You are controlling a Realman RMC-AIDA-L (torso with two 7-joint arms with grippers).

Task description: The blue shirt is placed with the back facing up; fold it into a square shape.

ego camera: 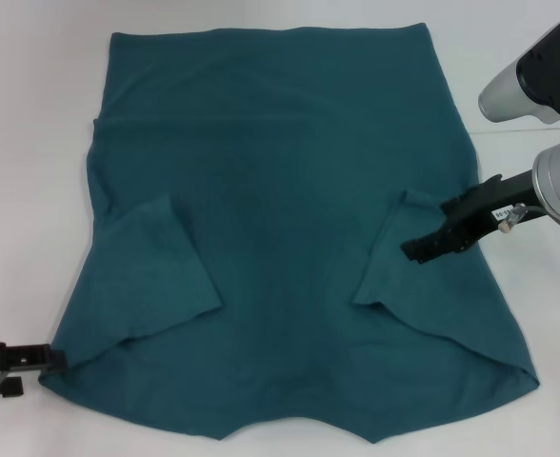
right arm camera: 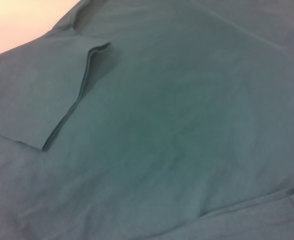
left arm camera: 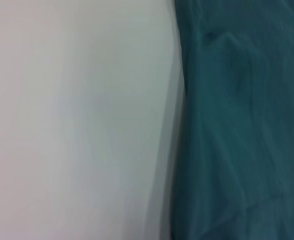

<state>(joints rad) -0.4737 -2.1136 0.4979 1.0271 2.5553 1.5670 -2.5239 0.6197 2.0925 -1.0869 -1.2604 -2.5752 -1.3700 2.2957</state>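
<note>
The blue shirt (ego camera: 280,171) lies flat on the white table, hem at the far side and shoulders toward me. Both short sleeves are folded inward onto the body: the left sleeve (ego camera: 156,267) and the right sleeve (ego camera: 387,271). My right gripper (ego camera: 423,248) is over the outer edge of the right sleeve, reaching in from the right. My left gripper (ego camera: 56,360) rests low at the shirt's near left corner, one fingertip over the cloth. The right wrist view shows a folded sleeve (right arm camera: 42,100) on the shirt (right arm camera: 177,140). The left wrist view shows the shirt's edge (left arm camera: 237,125) beside bare table.
The white table (ego camera: 32,143) surrounds the shirt, with bare surface to the left and far right. The right arm's silver-grey links (ego camera: 537,86) stand above the table at the right edge.
</note>
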